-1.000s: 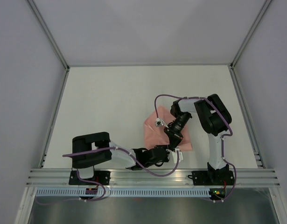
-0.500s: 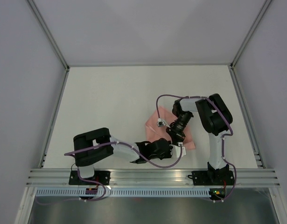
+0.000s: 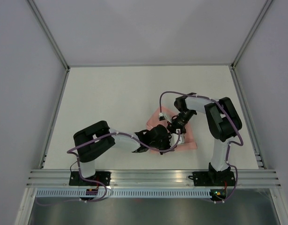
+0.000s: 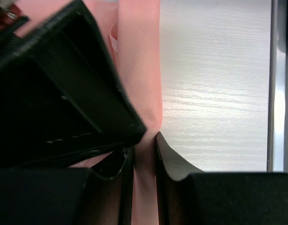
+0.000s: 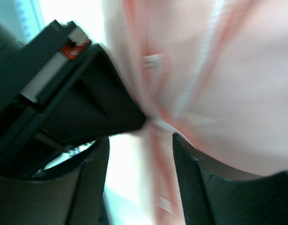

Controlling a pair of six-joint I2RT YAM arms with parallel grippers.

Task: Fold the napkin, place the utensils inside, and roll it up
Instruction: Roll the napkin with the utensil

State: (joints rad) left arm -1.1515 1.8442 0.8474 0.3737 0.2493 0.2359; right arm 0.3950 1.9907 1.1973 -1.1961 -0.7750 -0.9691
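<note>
The salmon-pink napkin (image 3: 189, 139) lies crumpled on the white table, right of centre, mostly under both grippers. My left gripper (image 3: 168, 140) is shut on a narrow fold of the napkin (image 4: 139, 70), which runs straight up between its fingers (image 4: 165, 154). My right gripper (image 3: 175, 127) hovers just behind it, almost touching. In the right wrist view its jaws (image 5: 139, 140) stand open. The napkin (image 5: 237, 93) is blurred above and to the right, with a loose pink strip trailing through the gap. No utensils are in view.
The aluminium rail (image 3: 153, 177) runs along the near table edge and also shows at the right as a rail (image 4: 275, 93). Purple cables (image 3: 165, 98) loop over both arms. Grey walls (image 3: 26, 93) enclose the table on three sides.
My right gripper has opened and let go of the napkin. The left gripper has turned almost in place, its jaws having shut on the napkin fold.
</note>
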